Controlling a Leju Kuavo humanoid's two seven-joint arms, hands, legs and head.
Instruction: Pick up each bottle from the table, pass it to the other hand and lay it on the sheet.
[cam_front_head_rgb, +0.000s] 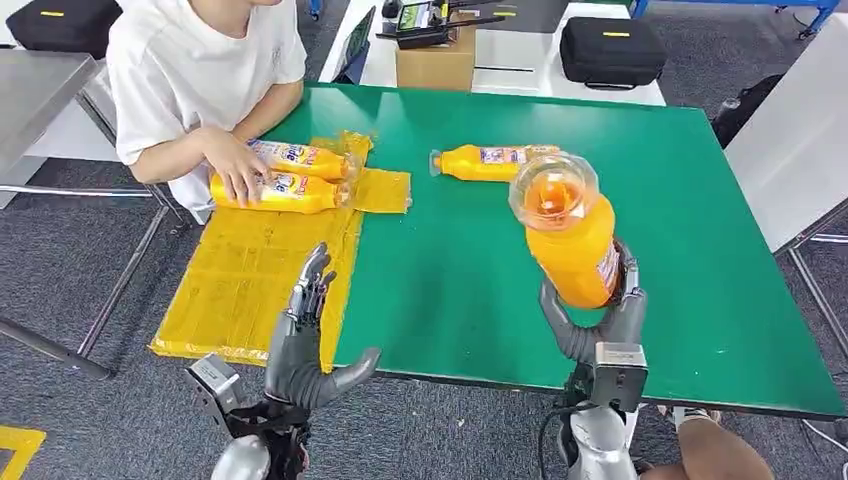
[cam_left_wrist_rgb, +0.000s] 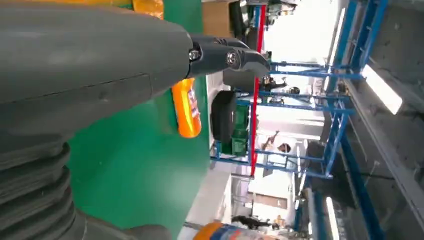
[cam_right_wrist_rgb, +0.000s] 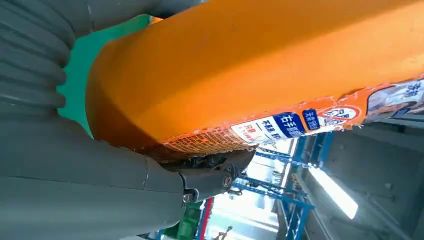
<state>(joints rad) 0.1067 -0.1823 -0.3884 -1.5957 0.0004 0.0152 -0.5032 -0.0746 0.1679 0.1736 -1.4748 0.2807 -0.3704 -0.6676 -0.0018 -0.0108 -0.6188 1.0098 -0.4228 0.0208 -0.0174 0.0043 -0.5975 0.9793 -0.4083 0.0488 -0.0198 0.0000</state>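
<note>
Head view, lower right: my right hand (cam_front_head_rgb: 597, 322) grips the orange bottle (cam_front_head_rgb: 570, 240) — long axis near upright, cap toward the camera; my left hand (cam_front_head_rgb: 305, 340), fingers spread and holding nothing, waits lower centre-left beside the yellow sheet (cam_front_head_rgb: 240, 280).

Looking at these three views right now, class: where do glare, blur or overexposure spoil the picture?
Head view: even light, sharp, with a glint on the clear cap of the held bottle in the right hand. Left wrist view: the windows behind the blue racks are blown out white; the left hand is close and soft. Right wrist view: the bottle looms large, its label still readable.
</note>
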